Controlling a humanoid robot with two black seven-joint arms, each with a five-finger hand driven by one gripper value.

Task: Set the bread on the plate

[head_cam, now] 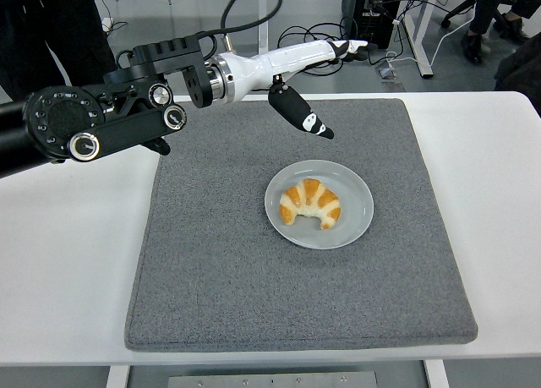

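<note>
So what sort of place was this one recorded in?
Most likely a robotics lab or workshop, not a kitchen. Loose cables lie on a bare grey floor beside a computer tower, and the croissant and plate sit on a grey mat on a white table.

A grey felt mat [254,278] lies square on the white table [59,261], covering most of its middle and leaving bare white margins at the left, the right and along the near edge. Beyond the table's far edge, on the grey floor, a tangle of black cables [317,46] sits beside a white desk leg [264,29] and a dark computer tower [372,12]. A person in dark clothes [51,24] stands at the upper left, and another person's legs and shoes [499,16] show by an office chair base at the upper right.
</note>
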